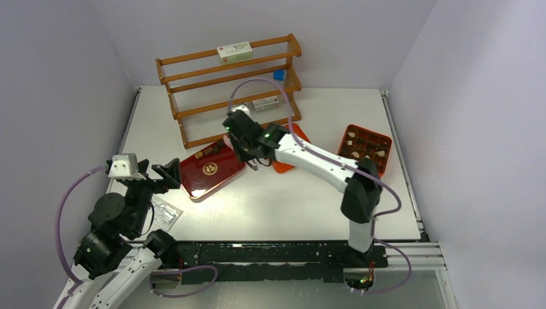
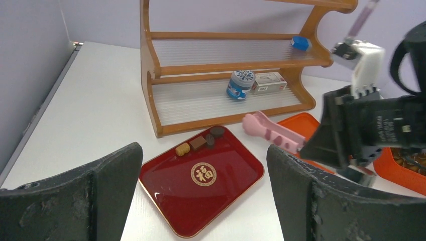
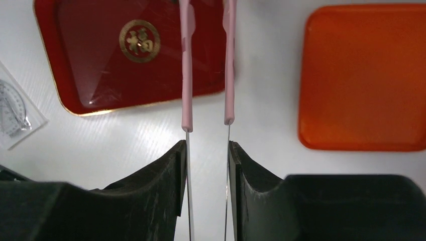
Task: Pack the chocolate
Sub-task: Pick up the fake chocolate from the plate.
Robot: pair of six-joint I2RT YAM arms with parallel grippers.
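My left gripper (image 2: 202, 160) hung wide open near the left edge of the white worktop (image 1: 290, 206); my right gripper (image 3: 207, 148) was clamped on the pink-handled metal tongs (image 3: 187, 75). The chocolate (image 2: 200, 142), bite-sized blocks in tan, mid-brown and near-black, sat clustered in the far corner of the glossy dark red square tray (image 2: 221, 193), with more brown and cream pieces in the compartmented orange box (image 1: 365, 147) by the right edge.

A gold 福 emblem (image 2: 203, 173) marks the red tray (image 2: 176, 207).
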